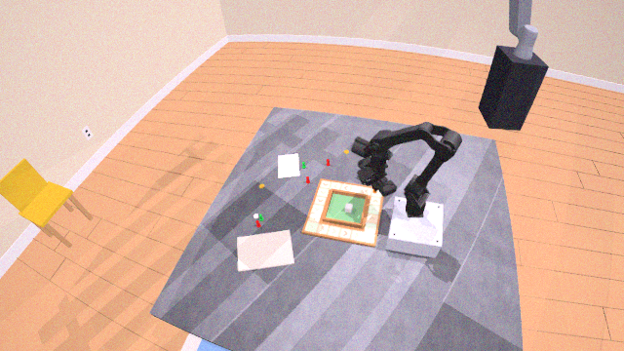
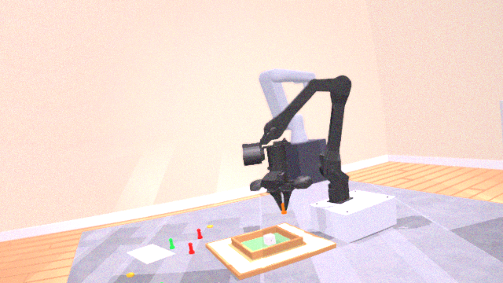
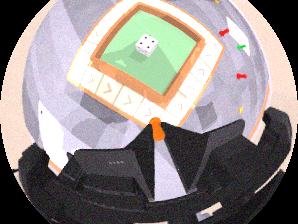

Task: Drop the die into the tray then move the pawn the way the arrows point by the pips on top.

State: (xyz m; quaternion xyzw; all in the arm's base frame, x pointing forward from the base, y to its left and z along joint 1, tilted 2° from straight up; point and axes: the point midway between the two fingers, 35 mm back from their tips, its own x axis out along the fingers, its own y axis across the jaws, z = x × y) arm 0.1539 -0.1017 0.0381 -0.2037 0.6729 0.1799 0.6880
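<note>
A grey patchwork table (image 1: 341, 302) sits on orange plank flooring (image 1: 146, 127) beside beige walls (image 1: 97, 58). The fingers (image 2: 283, 204) grip the orange pawn (image 2: 284, 208) above the board (image 2: 314, 245). The die (image 3: 147, 44) lies in the green tray (image 3: 174, 56).

A grey table (image 1: 341, 302) carries the board (image 1: 363, 237), two white sheets (image 1: 264, 250), scattered small pawns (image 1: 307, 179) and the arm's white base (image 1: 434, 239)

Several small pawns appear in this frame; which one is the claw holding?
The small orange pawn, pinched in the black claw and lifted above the board's corner. The red pawns and green pawn stand on the grey mat.
</note>
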